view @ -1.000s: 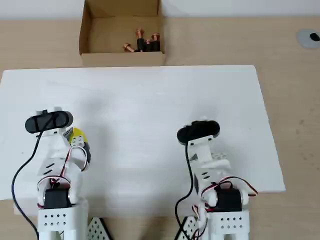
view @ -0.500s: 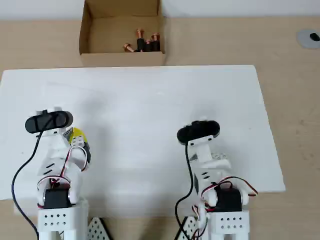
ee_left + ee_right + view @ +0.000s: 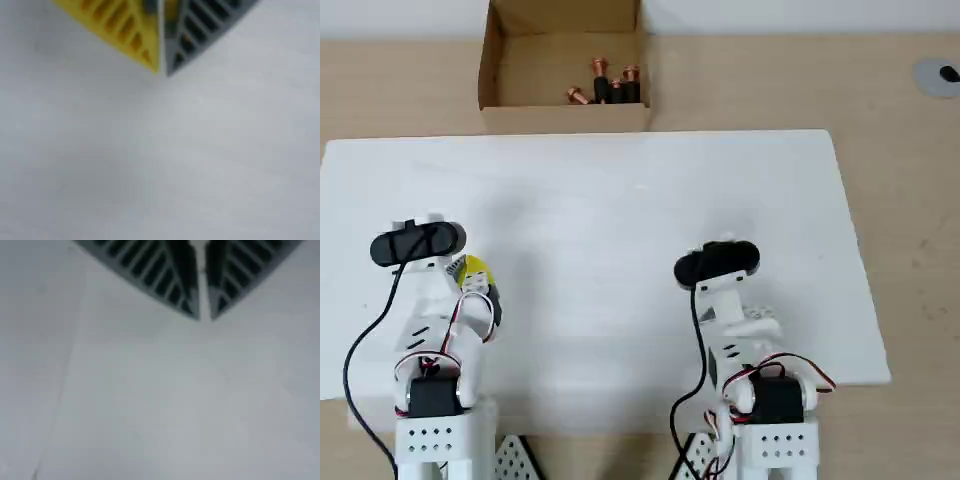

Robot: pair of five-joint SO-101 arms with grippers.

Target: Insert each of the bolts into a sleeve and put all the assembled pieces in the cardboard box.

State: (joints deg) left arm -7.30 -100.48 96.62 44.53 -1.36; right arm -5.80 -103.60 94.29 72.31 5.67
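Starting at the left of the high view, my left arm (image 3: pixel 440 320) is folded back over the near edge of the white sheet (image 3: pixel 620 200). In its wrist view, the left hand (image 3: pixel 161 70) has its yellow and grey fingers pressed together tip to tip. It pinches nothing and points down at bare sheet.

From that hand, the cardboard box (image 3: pixel 492 60) lies at about 12 to 1 o'clock. It sits well apart from the hand, off the far edge of the sheet on the wooden worktop (image 3: pixel 900 200).

The assembled pieces (image 3: pixel 608 85) lie inside the box, bunched in its right half close to the wall nearest the arms. I can see copper heads and dark sleeves touching one another. I cannot make out each piece's long axis from up here.

Further right, my right arm (image 3: pixel 740 340) is also tucked back at the near edge. Its right hand (image 3: pixel 202 315) has its two dark fingers drawn together with only a sliver between them, gripping nothing. From this hand, the pieces lie at about 11 o'clock, again well apart.

Neither hand looks clearly nearer to the box, which sits roughly between the two bearings.

Every bolt and sleeve I can find is already in the box. I judge the task done, with no reach needed from either side.
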